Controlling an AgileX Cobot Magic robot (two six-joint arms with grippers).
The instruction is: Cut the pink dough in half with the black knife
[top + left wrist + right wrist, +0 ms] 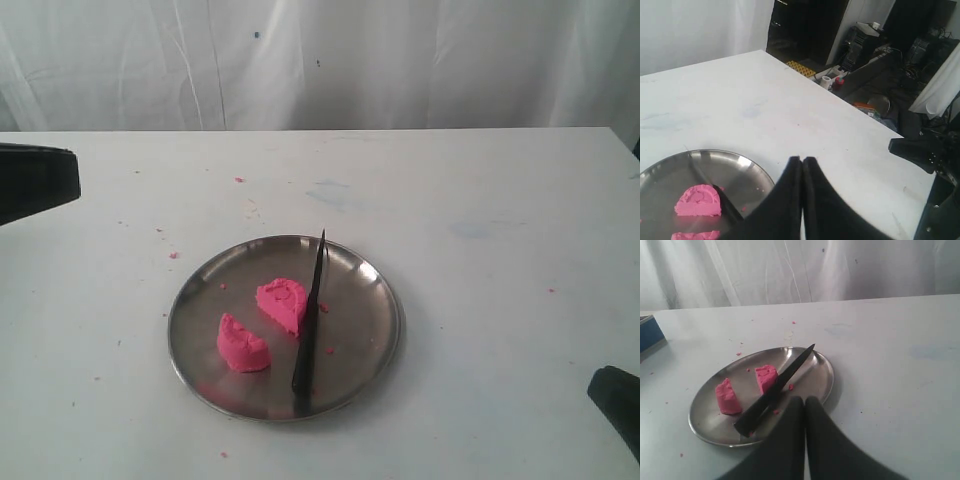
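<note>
The pink dough lies in two half-round pieces on the round steel plate: one piece near the middle, the other nearer the plate's front left. The black knife rests on the plate beside the middle piece, its tip on the far rim. In the right wrist view I see both pieces and the knife. My right gripper is shut and empty, short of the plate. My left gripper is shut and empty, off the plate's edge.
Tiny pink crumbs dot the white table round the plate. A white curtain hangs behind. The left arm's black body shows at the left edge, the right arm at the lower right corner.
</note>
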